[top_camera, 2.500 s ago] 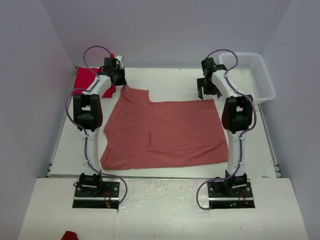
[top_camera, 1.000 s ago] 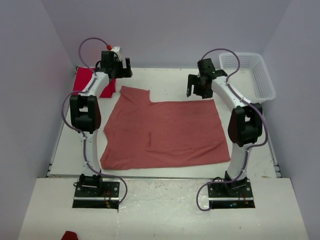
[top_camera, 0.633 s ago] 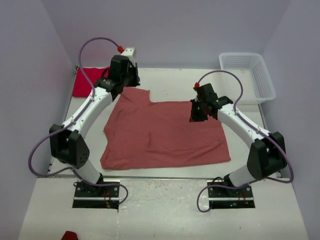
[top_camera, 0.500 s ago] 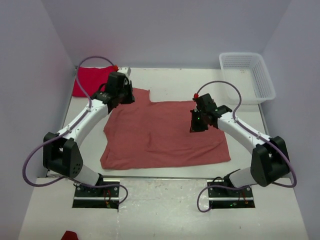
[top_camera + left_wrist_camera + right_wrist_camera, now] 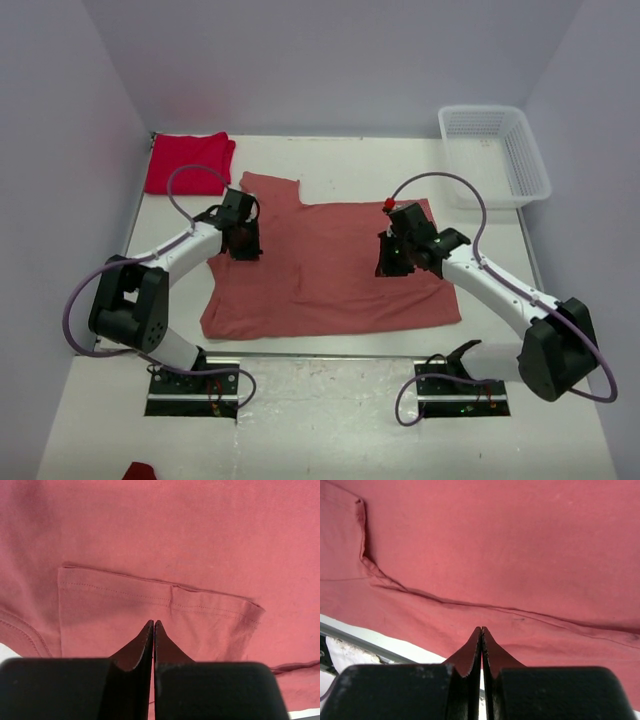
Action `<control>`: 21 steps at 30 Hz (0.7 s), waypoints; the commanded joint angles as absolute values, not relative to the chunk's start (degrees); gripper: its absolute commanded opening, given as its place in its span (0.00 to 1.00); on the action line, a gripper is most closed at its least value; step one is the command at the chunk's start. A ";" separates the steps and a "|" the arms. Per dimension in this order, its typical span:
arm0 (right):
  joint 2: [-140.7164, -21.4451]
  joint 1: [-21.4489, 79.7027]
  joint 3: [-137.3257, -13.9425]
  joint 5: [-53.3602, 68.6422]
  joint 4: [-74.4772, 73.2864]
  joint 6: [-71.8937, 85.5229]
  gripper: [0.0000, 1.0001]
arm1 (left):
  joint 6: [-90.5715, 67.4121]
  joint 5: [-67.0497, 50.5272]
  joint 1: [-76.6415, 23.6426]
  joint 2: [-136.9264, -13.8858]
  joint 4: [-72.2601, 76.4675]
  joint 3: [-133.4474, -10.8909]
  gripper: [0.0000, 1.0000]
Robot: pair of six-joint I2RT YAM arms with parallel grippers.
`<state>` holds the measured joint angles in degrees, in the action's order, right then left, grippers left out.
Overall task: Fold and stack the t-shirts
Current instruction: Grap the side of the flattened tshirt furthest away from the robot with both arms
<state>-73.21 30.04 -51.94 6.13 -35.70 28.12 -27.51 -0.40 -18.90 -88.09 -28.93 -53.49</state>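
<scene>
Looking at the left pincer (image 5: 152, 626), you see its two fingers pressed together with nothing between them. The tips are over a sleeve (image 5: 125, 605) that lies folded on the body of the pink t-shirt (image 5: 320, 275). The right pincer (image 5: 481, 630) is clenched the same way, also empty, above a long crease in the same cloth.

This shirt is thin, light and limp. I think it will sag and drag if you lift it in the middle, so open both pincers and take it at an edge or corner, both layers together.

It lies flat on the table (image 5: 350, 165), long axis from left to right. A sleeve juts to the far side at the left end, so probably the neck is left and the hem right. The red t-shirt (image 5: 188, 163) lies folded in the far left corner, only just clear of that sleeve.
</scene>
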 commanded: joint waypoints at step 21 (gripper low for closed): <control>-91.58 48.86 -48.78 2.29 -22.24 36.21 0.00 | -29.52 2.81 -19.07 -91.31 -25.22 -49.48 0.00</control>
